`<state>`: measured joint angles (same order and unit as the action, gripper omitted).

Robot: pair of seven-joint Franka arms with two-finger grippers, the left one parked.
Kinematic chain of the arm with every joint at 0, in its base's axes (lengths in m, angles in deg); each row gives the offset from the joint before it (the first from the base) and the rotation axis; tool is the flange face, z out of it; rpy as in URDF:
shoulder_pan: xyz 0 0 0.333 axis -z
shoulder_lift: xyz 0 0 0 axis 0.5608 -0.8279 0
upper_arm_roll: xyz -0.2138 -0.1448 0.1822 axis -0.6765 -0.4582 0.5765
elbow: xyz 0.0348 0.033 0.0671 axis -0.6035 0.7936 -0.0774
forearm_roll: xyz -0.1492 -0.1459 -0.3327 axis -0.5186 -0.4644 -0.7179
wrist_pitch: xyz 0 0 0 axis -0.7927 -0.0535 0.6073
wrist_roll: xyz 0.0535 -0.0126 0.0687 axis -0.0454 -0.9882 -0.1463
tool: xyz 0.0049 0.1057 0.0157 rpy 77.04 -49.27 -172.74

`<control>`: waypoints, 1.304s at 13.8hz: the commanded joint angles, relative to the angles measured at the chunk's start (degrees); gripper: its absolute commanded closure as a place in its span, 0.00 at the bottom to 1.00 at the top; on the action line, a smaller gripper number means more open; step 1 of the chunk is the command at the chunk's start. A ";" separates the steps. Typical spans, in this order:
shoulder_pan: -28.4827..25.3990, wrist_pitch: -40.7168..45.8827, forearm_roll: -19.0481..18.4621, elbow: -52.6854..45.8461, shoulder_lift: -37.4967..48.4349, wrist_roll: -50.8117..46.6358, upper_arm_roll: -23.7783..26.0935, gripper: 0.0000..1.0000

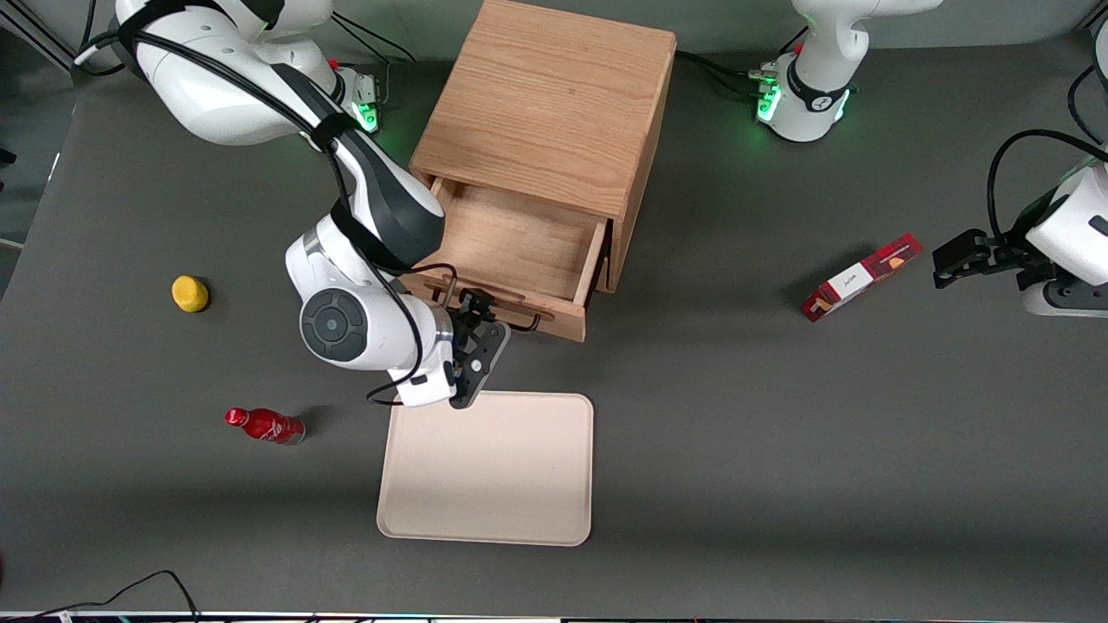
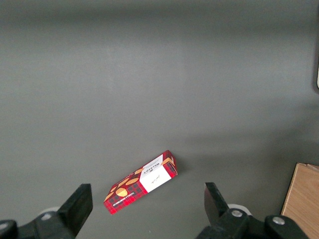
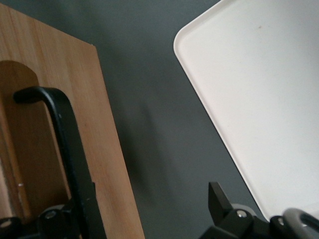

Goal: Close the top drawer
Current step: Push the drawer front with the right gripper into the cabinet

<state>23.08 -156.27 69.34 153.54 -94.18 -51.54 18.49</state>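
Observation:
The wooden cabinet [image 1: 545, 104] stands at the middle of the table. Its top drawer [image 1: 511, 238] is pulled out and nothing shows inside it. The drawer front [image 1: 554, 316] carries a black wire handle [image 1: 530, 324] and a recessed slot in the wood. My right gripper [image 1: 483, 336] hangs at the drawer front, above the table, between the drawer and the tray. In the right wrist view the gripper [image 3: 149, 199] is open. One finger [image 3: 84, 209] sits by the black handle [image 3: 60, 129] against the drawer front [image 3: 107, 149]. The other finger [image 3: 219, 199] is over bare table.
A cream tray [image 1: 489, 467] lies nearer the front camera than the drawer and also shows in the right wrist view [image 3: 269, 99]. A yellow lemon [image 1: 190, 293] and a lying red bottle [image 1: 264, 425] are toward the working arm's end. A red box [image 1: 861, 277] lies toward the parked arm's end.

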 commanded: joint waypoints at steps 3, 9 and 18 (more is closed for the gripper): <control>0.13 2.66 2.78 4.66 3.97 -1.63 0.60 0.00; -0.22 5.04 4.79 6.58 5.72 -3.65 0.68 0.00; -1.10 5.13 8.14 9.57 7.04 -6.20 1.91 0.00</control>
<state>22.42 -151.66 75.52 160.51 -89.35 -55.21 19.86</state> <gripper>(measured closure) 0.000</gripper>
